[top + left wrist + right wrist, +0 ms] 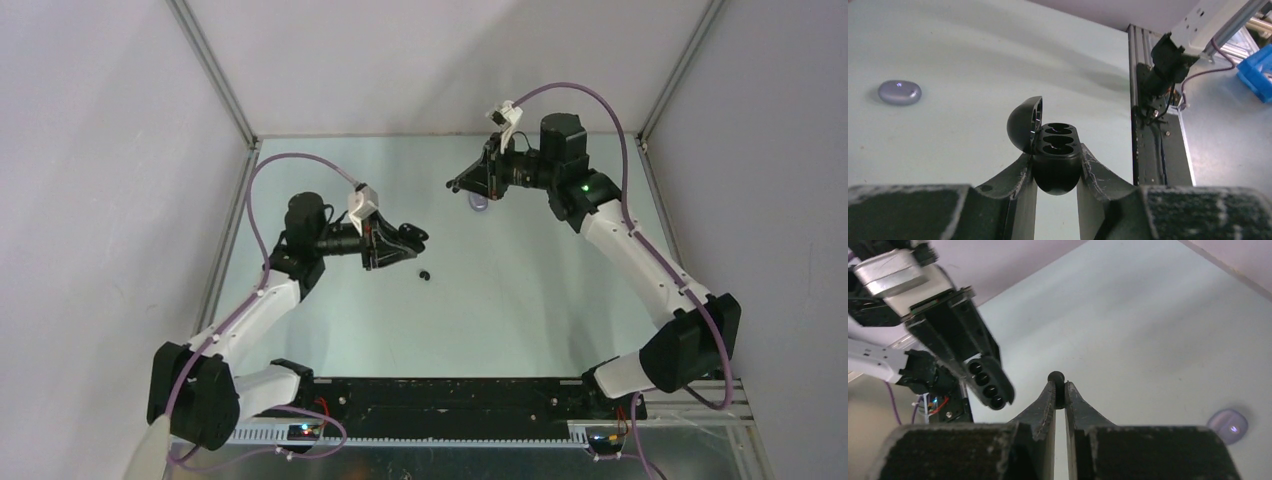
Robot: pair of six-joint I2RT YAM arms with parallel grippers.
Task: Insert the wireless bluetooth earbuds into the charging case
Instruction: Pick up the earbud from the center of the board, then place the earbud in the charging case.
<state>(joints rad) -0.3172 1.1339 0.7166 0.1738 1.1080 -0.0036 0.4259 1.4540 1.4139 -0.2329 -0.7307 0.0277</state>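
Black and glossy, one earbud (1056, 376) sits pinched between the tips of the right gripper (1058, 388), held above the table (1148, 340). Opposite, the left gripper (1055, 159) is clenched on the charging case (1058, 142), lid hinged back, wells exposed and apparently empty. The step in hand looks like the carry across. Next, the bud must line up over a well (its orientation is too small to judge) before release. A second black bud (424, 275) lies on the table.
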